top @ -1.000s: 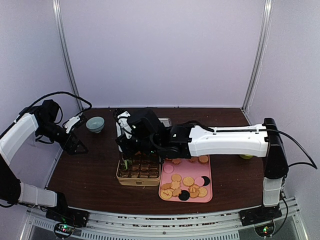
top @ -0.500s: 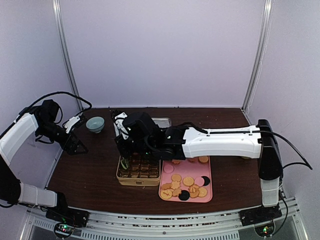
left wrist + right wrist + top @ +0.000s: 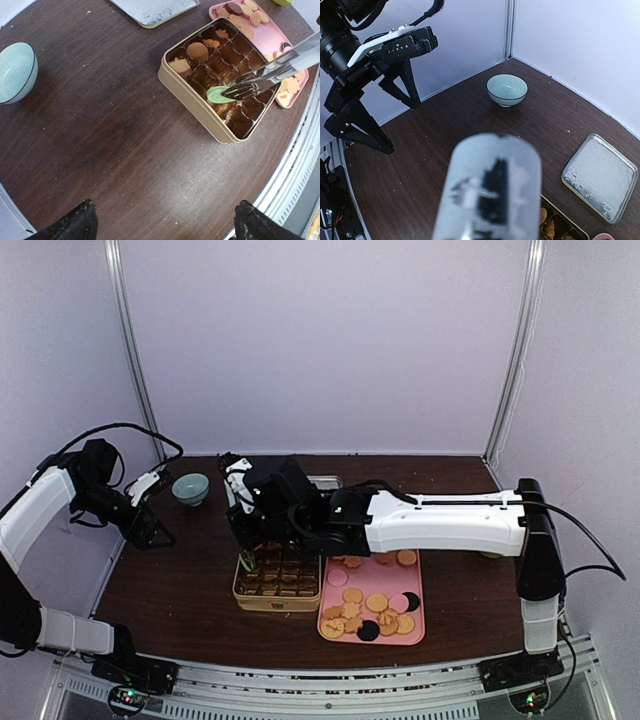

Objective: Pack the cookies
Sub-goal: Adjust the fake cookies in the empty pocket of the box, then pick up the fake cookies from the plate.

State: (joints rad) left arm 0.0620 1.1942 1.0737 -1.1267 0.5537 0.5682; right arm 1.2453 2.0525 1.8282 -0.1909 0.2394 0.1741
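on the table (image 3: pixel 180 580), the box (image 3: pixel 277 604) sits just left of the tray (image 3: pixel 415 585); cookies (image 3: pixel 377 602) lie in both; bowl (image 3: pixel 190 488) far left, lid (image 3: pixel 328 482) behind the box

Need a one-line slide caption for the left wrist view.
Metal tongs meet a green cookie at the divided tin, with the pink cookie tray beside it.

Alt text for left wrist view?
From the right, metal tongs touch a green cookie in a compartmented tan tin holding a few tan cookies. A cookie-laden pink tray lies beyond it, a teal bowl at left, and the open left end effector frames the bottom edge.
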